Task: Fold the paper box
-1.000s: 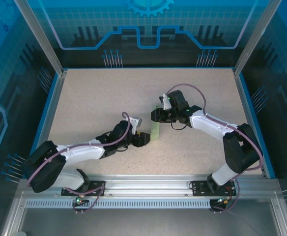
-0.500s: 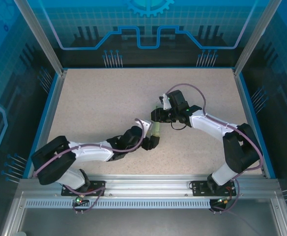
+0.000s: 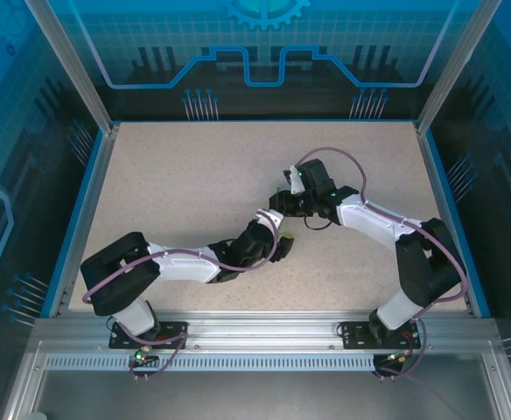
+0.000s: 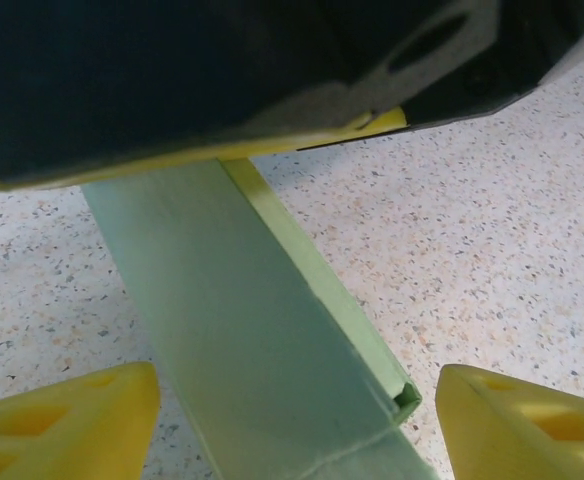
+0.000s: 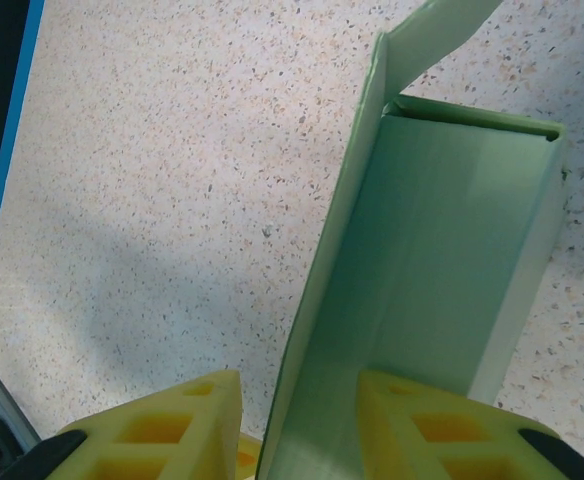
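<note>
On the desk, right claw pinches the paper box; spread left claw should meet its end squarely.

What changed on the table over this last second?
The left gripper swung forward and to the right, and its open jaws now straddle the near end of the paper box. Nothing was grasped or released. The right gripper kept its hold on the box, which stayed put.

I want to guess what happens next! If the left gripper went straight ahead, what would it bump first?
Most likely the paper box: it lies right between the left gripper's open fingers. Beyond it is the right gripper, gripping the box's far end.
</note>
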`<state>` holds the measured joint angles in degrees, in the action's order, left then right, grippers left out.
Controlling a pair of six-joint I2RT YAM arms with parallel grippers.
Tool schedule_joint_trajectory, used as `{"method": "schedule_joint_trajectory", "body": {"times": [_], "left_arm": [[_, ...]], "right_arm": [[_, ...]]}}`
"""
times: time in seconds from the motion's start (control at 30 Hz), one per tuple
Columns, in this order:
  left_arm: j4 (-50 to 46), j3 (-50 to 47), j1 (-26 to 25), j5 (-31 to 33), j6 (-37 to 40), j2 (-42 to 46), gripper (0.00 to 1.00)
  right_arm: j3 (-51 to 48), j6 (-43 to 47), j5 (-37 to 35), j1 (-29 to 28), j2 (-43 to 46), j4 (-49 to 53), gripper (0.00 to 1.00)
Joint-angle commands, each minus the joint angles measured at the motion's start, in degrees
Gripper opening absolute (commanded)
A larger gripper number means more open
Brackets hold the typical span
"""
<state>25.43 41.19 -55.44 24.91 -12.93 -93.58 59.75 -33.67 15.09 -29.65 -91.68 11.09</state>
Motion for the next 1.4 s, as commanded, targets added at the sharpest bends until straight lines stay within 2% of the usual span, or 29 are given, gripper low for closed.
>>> {"method": "schedule_joint_trajectory", "body": {"times": [0.0, 0.67, 1.0, 1.37], "left_arm": [[3.11, 1.33, -0.37, 3.11, 1.94, -1.85, 0.74], [12.44, -2.91, -0.37, 9.39, 6.54, -1.6, 0.75], [13.71, -5.26, -0.36, 10.1, 7.55, -1.89, 0.6], [15.35, -8.4, 1.1, 5.17, 10.09, -1.21, 0.39]], "right_arm": [[-0.04, -0.53, -0.11, -0.86, -1.67, 3.85, 0.37], [0.36, -0.78, 0.2, -0.86, -1.66, 4.02, 0.37], [1.31, -0.78, 0.33, -0.5, -0.87, 4.59, 0.37], [4.47, 0.42, 0.55, 0.8, 1.44, 5.88, 0.44]]}}
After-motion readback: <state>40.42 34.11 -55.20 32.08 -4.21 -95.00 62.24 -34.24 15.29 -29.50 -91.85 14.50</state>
